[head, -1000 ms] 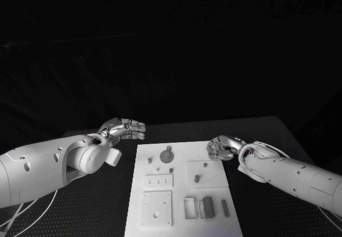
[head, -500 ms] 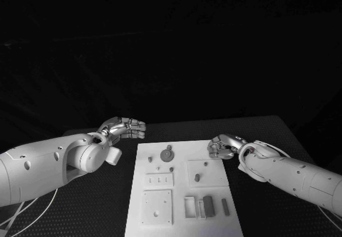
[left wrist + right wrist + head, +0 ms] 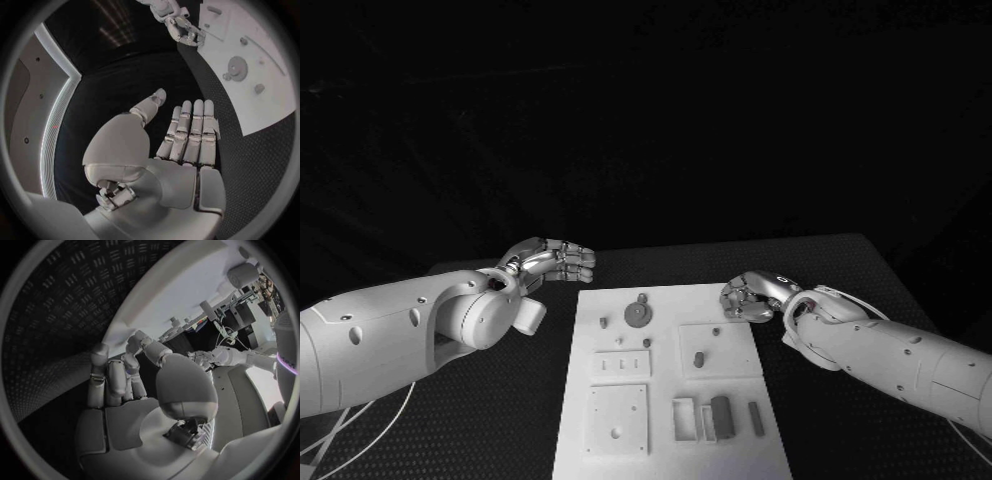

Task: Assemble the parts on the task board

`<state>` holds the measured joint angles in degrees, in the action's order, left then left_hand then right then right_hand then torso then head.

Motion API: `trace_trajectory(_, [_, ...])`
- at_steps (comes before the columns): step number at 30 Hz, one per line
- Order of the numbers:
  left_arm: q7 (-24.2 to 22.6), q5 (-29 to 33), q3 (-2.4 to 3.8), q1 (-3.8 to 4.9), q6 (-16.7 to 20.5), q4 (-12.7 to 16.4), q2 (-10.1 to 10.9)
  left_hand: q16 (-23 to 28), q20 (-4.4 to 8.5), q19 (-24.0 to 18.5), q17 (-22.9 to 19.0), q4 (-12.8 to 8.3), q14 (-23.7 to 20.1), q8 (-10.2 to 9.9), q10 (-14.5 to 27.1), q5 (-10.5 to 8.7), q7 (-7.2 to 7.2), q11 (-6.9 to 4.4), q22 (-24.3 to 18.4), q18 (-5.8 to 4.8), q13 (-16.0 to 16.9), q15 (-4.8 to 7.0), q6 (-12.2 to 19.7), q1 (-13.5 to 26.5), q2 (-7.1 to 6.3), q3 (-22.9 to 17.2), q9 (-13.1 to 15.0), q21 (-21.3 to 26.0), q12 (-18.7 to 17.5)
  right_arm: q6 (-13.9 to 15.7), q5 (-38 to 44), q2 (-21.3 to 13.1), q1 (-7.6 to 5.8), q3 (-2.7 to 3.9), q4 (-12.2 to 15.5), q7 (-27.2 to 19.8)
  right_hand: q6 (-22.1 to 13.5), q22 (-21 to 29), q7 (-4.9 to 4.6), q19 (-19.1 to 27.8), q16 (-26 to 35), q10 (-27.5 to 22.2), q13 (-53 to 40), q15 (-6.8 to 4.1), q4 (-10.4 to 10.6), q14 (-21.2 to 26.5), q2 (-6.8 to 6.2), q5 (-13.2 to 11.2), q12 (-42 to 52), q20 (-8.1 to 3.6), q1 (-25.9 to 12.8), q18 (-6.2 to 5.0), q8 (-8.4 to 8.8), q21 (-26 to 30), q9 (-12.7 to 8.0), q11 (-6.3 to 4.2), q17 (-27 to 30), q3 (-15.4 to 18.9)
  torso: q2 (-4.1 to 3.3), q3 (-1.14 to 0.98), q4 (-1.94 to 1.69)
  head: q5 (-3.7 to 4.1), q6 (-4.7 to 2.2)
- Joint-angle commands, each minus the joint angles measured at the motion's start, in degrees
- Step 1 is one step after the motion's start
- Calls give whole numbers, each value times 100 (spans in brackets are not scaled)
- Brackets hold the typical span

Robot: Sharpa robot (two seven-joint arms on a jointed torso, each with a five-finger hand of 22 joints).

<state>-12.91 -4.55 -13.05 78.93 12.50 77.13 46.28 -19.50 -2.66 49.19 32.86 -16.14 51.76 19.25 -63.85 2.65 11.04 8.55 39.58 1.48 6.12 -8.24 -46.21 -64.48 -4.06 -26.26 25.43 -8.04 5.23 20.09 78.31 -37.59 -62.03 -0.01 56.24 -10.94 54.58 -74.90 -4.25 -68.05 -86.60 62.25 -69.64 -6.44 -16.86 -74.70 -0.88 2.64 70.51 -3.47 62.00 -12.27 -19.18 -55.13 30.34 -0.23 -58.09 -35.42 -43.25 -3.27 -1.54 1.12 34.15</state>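
The white task board (image 3: 733, 380) lies in the middle of the black table. On it are a round gear (image 3: 638, 314), a small peg (image 3: 603, 323), another peg (image 3: 700, 359), a dark block (image 3: 721, 413) and a thin bar (image 3: 756, 418). My left hand (image 3: 557, 262) hovers off the board's far left corner; its fingers (image 3: 190, 130) are straight, the thumb is apart, and it holds nothing. My right hand (image 3: 754, 298) is at the board's far right edge, fingers curled in against the thumb (image 3: 153, 352). I see no part between them. A small piece (image 3: 718, 331) lies just beside it.
Black ribbed table surface (image 3: 834, 265) surrounds the board on all sides. The left wrist view shows the board (image 3: 262, 100), the gear (image 3: 236, 66) and the right hand (image 3: 181, 27) beyond the left hand's fingertips. White cables (image 3: 343, 425) hang at the near left.
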Motion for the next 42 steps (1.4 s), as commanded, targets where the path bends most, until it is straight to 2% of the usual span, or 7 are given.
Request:
trace_trajectory(1, [599,-718,9,5,-364,43,-6,-56,26,108,46,18,104,34,-104,41,-19,-31,29,115,27,36,-77,97,56,8,2,-48,36,74,329,-25,-119,6,199,335,242,-110,-146,23,-11,23,1,-31,6,-6,61,16,41,-10,24,-273,-60,1,102,-40,-1,-33,-1,0,11,-5,-34])
trace_trajectory(4, [1147,-1180,36,10,-725,66,-26,-135,87,222,134,93,253,-41,-61,37,-53,-11,70,119,26,107,-2,316,20,42,-46,-103,-8,-85,418,-77,-282,7,436,643,247,-111,-144,24,-12,21,6,-34,4,-5,60,16,43,-13,34,-273,-62,-1,107,-43,0,-32,2,2,10,12,-50])
trace_trajectory(7, [1432,-1354,37,31,-804,82,-59,-175,120,288,197,396,320,-8,-164,6,-35,-51,92,112,59,139,-90,898,-67,243,-37,-130,37,-215,438,-75,-434,7,603,837,249,-111,-143,26,-10,13,14,-35,7,0,64,16,39,-13,35,-273,-64,-1,110,-43,11,-30,12,6,15,37,-75])
trace_trajectory(13, [1430,-1255,37,41,184,25,-278,-490,288,625,473,337,801,162,-671,20,-190,-306,200,170,229,403,-465,1047,-50,341,17,-305,293,-491,745,-71,-611,7,1144,1343,253,-111,-140,30,-5,4,25,-37,4,17,60,16,36,-15,44,-273,-66,-2,115,-46,45,-27,68,14,45,-3,-103])
trace_trajectory(21, [1745,-1234,16,103,500,179,-571,-621,426,868,716,238,1009,172,-920,16,-249,-429,303,160,391,534,-623,1139,-48,358,-13,-433,406,-634,854,135,-648,7,1525,1778,258,-112,-138,38,3,-5,37,-38,2,39,56,16,34,-17,57,-273,-68,-1,121,-48,88,-24,149,47,90,-31,-106])
trace_trajectory(29, [2327,-1274,3,102,315,233,-855,-624,495,924,844,265,1064,78,-970,16,-211,-459,341,127,487,572,-554,1406,-144,472,-73,-447,416,-556,753,290,-646,7,1829,2009,261,-112,-137,42,8,-16,51,-41,1,49,47,16,29,-18,65,-273,-68,-1,125,-50,109,-18,206,75,84,-149,-65])
trace_trajectory(42, [2379,-1157,3,99,300,208,-1032,-583,548,893,1021,204,1033,8,-791,18,-185,-386,357,68,583,574,-518,1623,-137,592,-113,-397,313,-599,738,445,-645,7,2101,2085,265,-110,-134,43,14,-24,68,-45,1,52,33,16,26,-22,78,-273,-69,-2,132,-53,124,-9,202,77,74,-150,-46])
